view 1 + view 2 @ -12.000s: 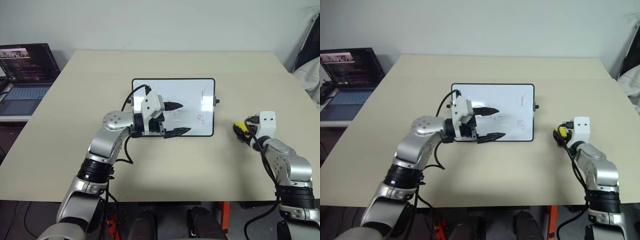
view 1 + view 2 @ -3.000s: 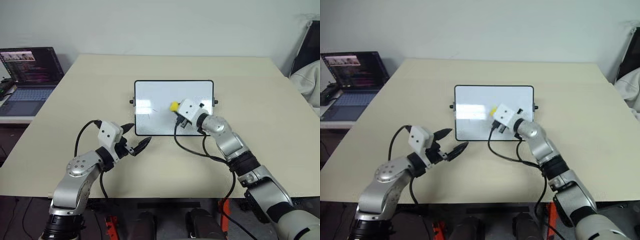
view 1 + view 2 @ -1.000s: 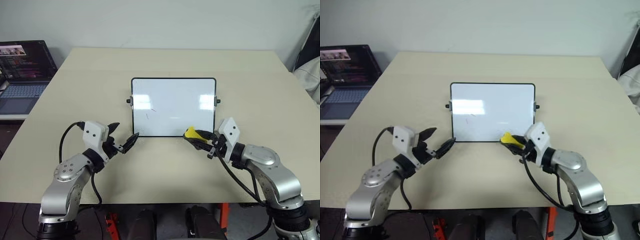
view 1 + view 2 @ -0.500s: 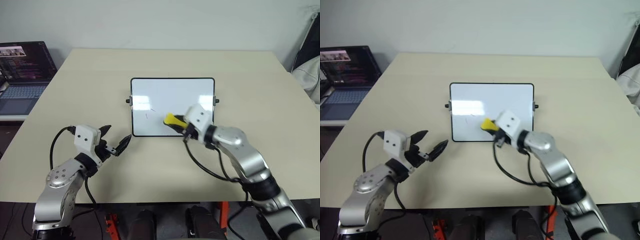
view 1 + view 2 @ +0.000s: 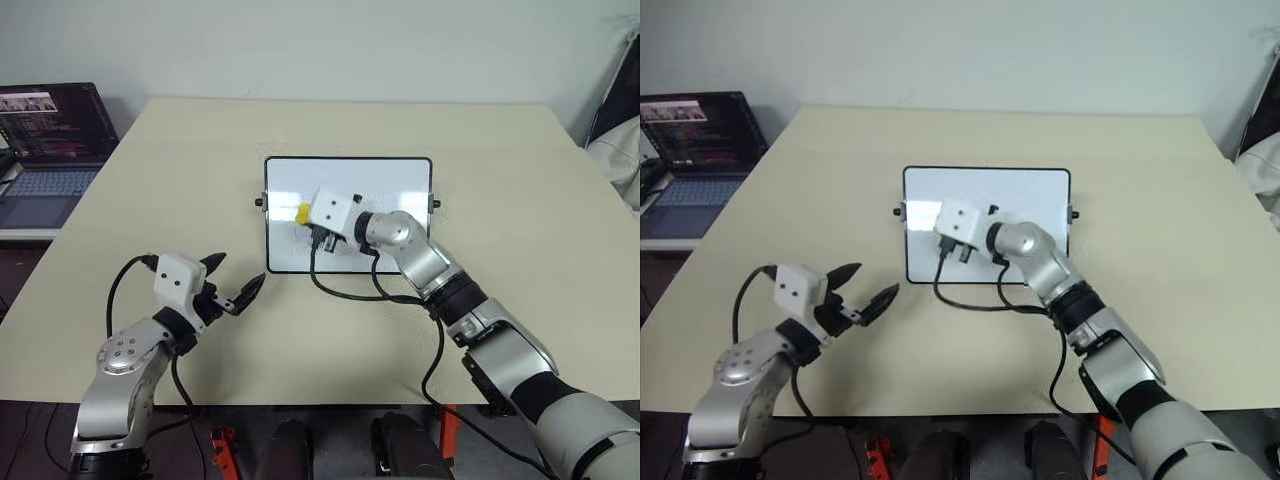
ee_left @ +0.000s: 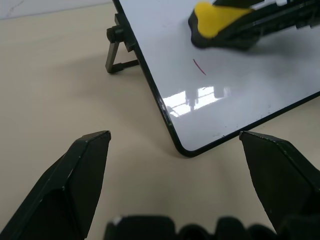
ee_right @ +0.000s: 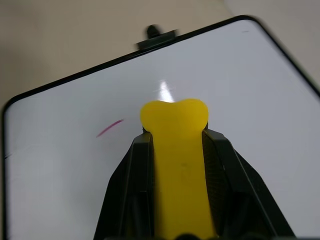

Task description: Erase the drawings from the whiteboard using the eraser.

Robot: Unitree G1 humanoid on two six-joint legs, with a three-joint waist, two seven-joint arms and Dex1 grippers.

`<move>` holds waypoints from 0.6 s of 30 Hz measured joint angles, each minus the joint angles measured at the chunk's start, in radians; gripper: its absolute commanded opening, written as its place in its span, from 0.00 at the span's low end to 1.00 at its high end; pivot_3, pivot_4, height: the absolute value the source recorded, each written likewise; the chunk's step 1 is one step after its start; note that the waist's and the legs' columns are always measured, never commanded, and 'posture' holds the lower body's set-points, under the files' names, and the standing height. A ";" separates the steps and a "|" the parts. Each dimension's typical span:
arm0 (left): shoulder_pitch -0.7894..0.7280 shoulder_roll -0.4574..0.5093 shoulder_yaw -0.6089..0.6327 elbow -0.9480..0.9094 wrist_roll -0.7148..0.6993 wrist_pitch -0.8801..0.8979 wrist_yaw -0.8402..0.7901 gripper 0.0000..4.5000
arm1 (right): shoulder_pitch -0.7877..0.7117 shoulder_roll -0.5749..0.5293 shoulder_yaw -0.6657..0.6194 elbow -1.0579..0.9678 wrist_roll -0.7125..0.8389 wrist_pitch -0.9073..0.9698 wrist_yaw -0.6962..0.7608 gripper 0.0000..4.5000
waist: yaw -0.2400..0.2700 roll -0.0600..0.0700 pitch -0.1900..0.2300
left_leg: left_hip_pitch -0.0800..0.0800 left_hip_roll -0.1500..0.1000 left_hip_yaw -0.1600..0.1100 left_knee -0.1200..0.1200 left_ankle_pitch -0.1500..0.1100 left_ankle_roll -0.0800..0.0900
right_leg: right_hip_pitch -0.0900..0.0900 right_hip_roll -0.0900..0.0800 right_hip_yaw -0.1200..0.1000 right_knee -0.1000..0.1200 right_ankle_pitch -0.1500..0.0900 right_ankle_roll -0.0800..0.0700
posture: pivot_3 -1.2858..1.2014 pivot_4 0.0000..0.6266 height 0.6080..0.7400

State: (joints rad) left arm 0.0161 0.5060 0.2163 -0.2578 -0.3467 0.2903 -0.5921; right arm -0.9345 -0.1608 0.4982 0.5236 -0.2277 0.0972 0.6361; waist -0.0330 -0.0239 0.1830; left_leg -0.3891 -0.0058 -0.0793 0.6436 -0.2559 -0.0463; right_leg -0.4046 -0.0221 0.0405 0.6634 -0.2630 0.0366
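The whiteboard [image 5: 400, 190] stands slightly tilted at the middle of the table. My right gripper [image 5: 310, 218] is shut on the yellow eraser [image 5: 302, 213] and holds it over the board's left part. In the right wrist view the eraser [image 7: 176, 150] sticks out between the fingers [image 7: 140, 165], and one short reddish stroke of the drawings [image 7: 110, 128] lies just beside its tip. The same stroke [image 6: 199, 67] shows below the eraser [image 6: 220, 20] in the left wrist view. My left gripper [image 5: 238, 272] hangs open and empty off the board's near left corner.
A lit laptop [image 5: 50, 130] sits on a side table at the far left. A black cable [image 5: 350, 290] from my right wrist loops over the table [image 5: 500, 330] in front of the board. Pale fabric [image 5: 615, 150] lies at the right edge.
My right gripper has carried the eraser from the table right of the board leftward across it to its left part, rolling as it went. The left gripper has drawn back from over the board and come lower.
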 measured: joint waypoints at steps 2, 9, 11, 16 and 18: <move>0.000 0.000 -0.005 0.000 0.001 -0.001 0.000 1.00 | 0.031 -0.013 0.035 -0.026 -0.014 -0.005 0.050 0.22 | 0.000 0.000 0.000 | 0.001 0.000 0.000 0.000 0.000 0.000 | 0.000 0.000 0.000 0.001 0.000 0.000 | 0.52 0.24 1.00; -0.002 -0.001 -0.015 0.001 0.001 -0.007 0.001 1.00 | -0.008 0.038 -0.005 0.068 -0.058 -0.060 -0.128 0.22 | 0.000 0.000 0.000 | 0.003 0.000 0.001 0.001 0.004 0.000 | 0.000 0.002 0.000 0.003 0.002 -0.003 | 0.52 0.24 1.00; -0.002 -0.001 -0.015 0.002 0.001 -0.007 0.001 1.00 | -0.062 0.042 -0.052 0.117 -0.066 -0.068 -0.205 0.22 | 0.002 0.000 0.000 | 0.003 0.000 0.000 0.001 0.006 0.000 | 0.001 0.002 0.000 0.003 0.002 -0.003 | 0.52 0.24 1.00; -0.002 -0.001 -0.015 0.006 0.001 -0.007 -0.005 1.00 | -0.097 0.076 -0.053 0.166 -0.074 -0.081 -0.158 0.22 | -0.008 0.000 0.000 | 0.004 0.001 0.002 -0.001 0.005 0.000 | 0.000 0.002 0.001 0.003 0.002 -0.003 | 0.52 0.24 1.00; -0.007 -0.001 -0.017 0.012 0.001 -0.007 -0.007 1.00 | -0.091 0.088 -0.009 0.166 -0.079 -0.079 -0.075 0.22 | -0.017 0.000 0.000 | 0.004 0.001 0.002 -0.002 0.005 -0.001 | 0.000 0.002 0.001 0.003 0.002 -0.003 | 0.52 0.24 1.00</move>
State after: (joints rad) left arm 0.0090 0.5048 0.1995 -0.2460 -0.3459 0.2829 -0.5993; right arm -1.0260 -0.0725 0.4888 0.6900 -0.3072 0.0184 0.5611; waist -0.0495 -0.0241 0.1829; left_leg -0.3848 -0.0045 -0.0776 0.6411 -0.2508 -0.0469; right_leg -0.4043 -0.0202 0.0413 0.6662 -0.2605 0.0331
